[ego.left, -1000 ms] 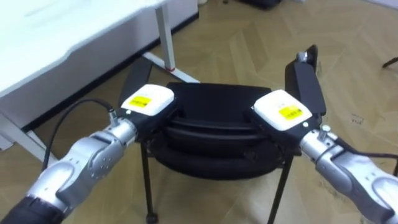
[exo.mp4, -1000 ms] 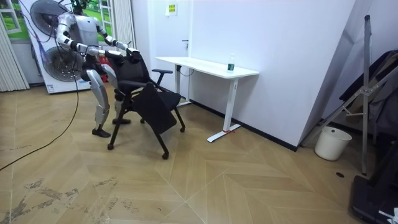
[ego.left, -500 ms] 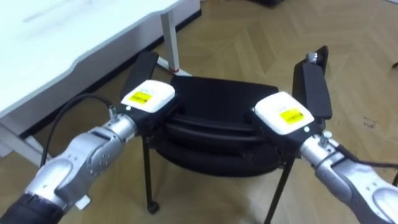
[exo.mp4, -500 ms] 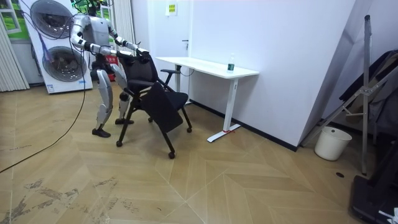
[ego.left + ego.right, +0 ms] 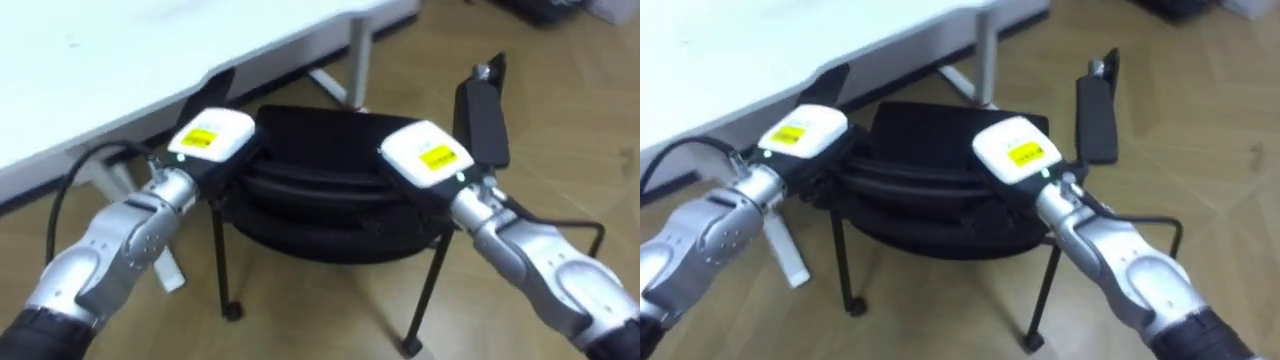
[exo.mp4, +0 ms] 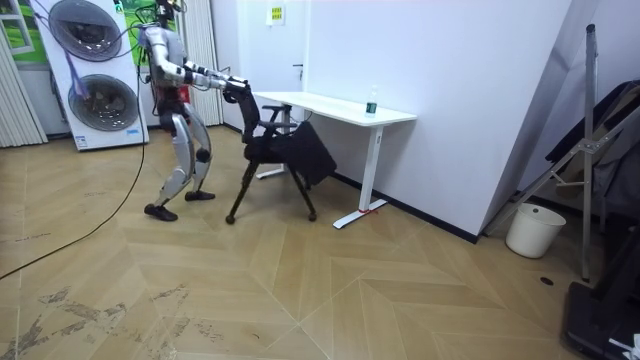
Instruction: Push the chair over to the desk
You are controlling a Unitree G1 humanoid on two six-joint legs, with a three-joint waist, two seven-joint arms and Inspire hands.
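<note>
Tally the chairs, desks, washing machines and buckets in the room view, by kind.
chair: 1
desk: 1
washing machines: 2, stacked
bucket: 1
Total: 5

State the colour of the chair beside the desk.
The chair is black; it shows best in the left eye view.
</note>
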